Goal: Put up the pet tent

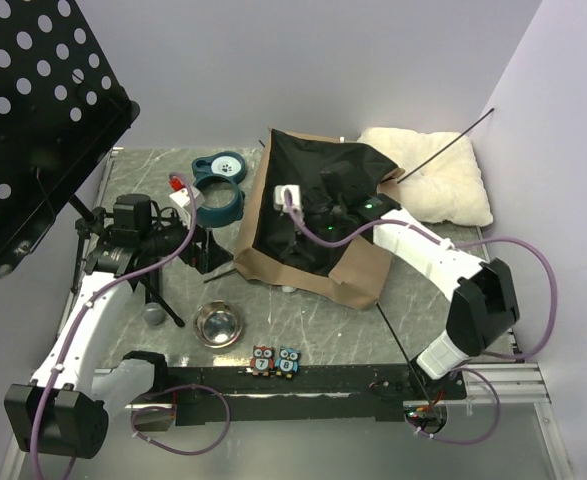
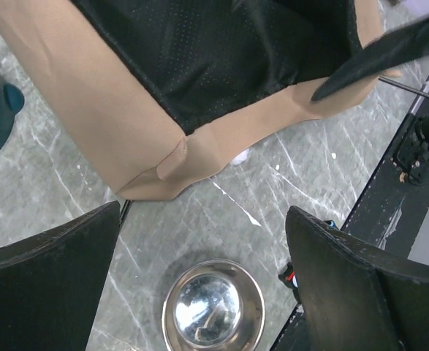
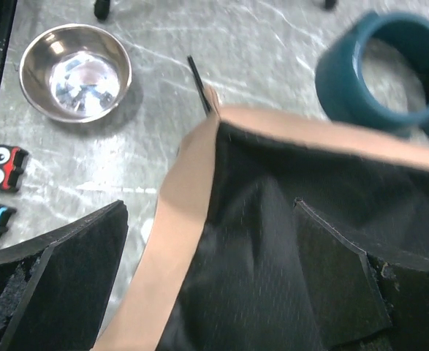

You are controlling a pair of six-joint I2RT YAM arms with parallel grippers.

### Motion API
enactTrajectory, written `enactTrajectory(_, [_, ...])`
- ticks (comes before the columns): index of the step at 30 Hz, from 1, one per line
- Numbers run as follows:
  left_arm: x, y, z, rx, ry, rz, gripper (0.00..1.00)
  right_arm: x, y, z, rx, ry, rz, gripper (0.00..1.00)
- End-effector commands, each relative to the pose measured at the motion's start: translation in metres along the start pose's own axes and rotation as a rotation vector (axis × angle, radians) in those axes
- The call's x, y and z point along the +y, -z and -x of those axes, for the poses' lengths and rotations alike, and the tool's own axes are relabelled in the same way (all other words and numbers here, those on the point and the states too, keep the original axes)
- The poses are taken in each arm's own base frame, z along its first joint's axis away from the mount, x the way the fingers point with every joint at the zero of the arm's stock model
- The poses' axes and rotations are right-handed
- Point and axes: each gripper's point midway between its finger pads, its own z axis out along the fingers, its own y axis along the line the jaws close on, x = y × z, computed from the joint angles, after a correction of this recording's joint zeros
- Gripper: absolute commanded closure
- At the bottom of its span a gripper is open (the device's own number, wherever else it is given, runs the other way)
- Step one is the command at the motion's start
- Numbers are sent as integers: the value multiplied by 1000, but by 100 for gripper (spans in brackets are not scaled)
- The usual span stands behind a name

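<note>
The pet tent (image 1: 313, 262) lies collapsed in the middle of the table, its black base panel (image 1: 293, 180) facing up with tan fabric around it. One thin black pole (image 1: 443, 147) sticks out over the cushion at the back right. My right gripper (image 1: 323, 205) hovers open over the black panel; in the right wrist view the gripper (image 3: 210, 208) straddles the tan edge (image 3: 174, 241) and holds nothing. My left gripper (image 1: 210, 252) stands open beside the tent's near-left corner. In the left wrist view the gripper (image 2: 203, 212) is above bare table, just short of the tan corner (image 2: 163, 168).
A steel bowl (image 1: 218, 323) sits on the table in front of the left gripper, and shows as the bowl (image 2: 213, 307) below its fingers. A blue bowl stand (image 1: 220, 185) is at the back left, a white cushion (image 1: 433, 180) at the back right. Two owl figures (image 1: 275, 360) stand at the near edge. A black perforated panel (image 1: 33, 110) overhangs the left side.
</note>
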Motion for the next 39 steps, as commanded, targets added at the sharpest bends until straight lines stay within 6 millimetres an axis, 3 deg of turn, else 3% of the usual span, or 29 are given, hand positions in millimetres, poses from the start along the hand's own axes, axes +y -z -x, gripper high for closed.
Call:
enactTrajectory(1, [0, 1, 12, -61, 13, -32, 0, -10, -23, 41, -91, 197, 5, 0])
enactTrajectory(10, [3, -2, 12, -77, 57, -42, 1, -14, -62, 36, -77, 307, 63, 0])
enactTrajectory(24, [7, 1, 22, -146, 169, -27, 1, -2, -114, -14, -5, 259, 176, 9])
enactTrajectory(26, [8, 1, 22, -147, 169, -20, 1, -5, -118, -20, 4, 252, 165, 14])
enactTrajectory(29, [9, 2, 22, -149, 177, -15, 2, -13, -125, -26, 16, 234, 129, 37])
enactTrajectory(33, [9, 5, 24, -166, 194, -14, 2, -29, -127, -21, 29, 199, 75, 91])
enactTrajectory(34, [9, 7, 26, -174, 195, -12, 2, -35, -124, -13, 27, 188, 57, 100])
enactTrajectory(39, [3, 16, 50, -241, 119, -11, 0, -62, -76, 58, -94, 114, -23, 100])
